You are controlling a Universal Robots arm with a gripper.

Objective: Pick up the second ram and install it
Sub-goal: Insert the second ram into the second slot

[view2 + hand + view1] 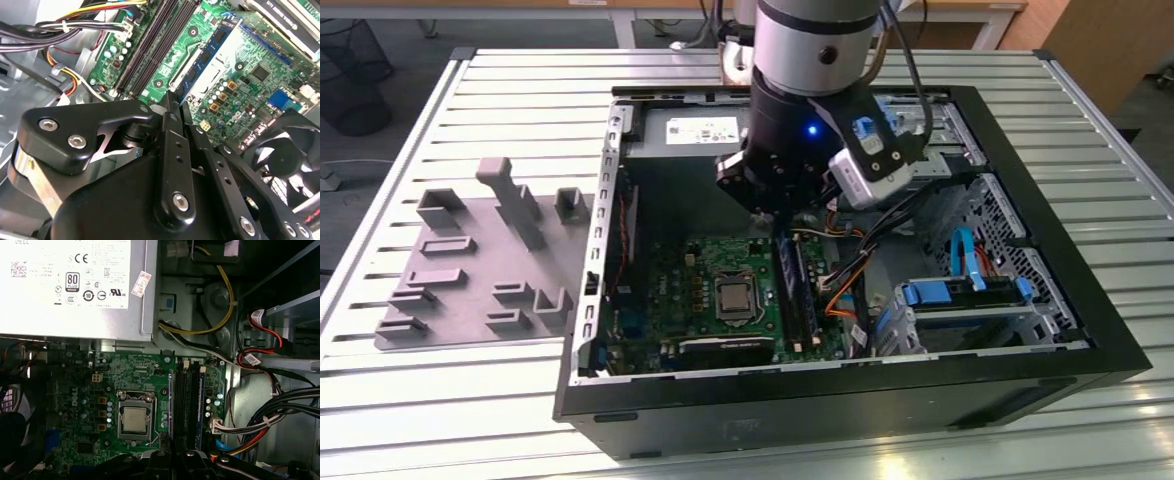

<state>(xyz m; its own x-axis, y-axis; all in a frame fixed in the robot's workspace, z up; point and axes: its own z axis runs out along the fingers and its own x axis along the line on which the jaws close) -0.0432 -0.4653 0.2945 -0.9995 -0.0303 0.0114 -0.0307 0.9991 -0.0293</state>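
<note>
An open computer case (854,405) lies on its side on a slatted metal worktop (494,400), with a grey fixture plate (467,285) of plastic blocks beside it on the exterior view's left. The arm reaches down into the case, and its gripper (779,218) hangs over the motherboard (680,290) near the power supply (700,128).

In the second wrist view the gripper (175,100) has its fingers (170,150) drawn together at the tips, and the second ram is seen pinched between them. The second ram (202,62), a blue-green stick with dark chips along its face, is held above the board near the CPU socket (222,70). Its near end meets the fingertips in that picture. On its other side run the long black memory slots (155,45).

In the first wrist view the second ram (171,400) shows as a thin blue line between the CPU socket (134,419) and the black slots (187,400), running straight towards the gripper (173,456). The power supply (75,285) lies beyond the board, and bundled cables (270,415) lie beside it.

In the exterior view the second ram (790,290) shows just beside the CPU socket (736,297)
</note>
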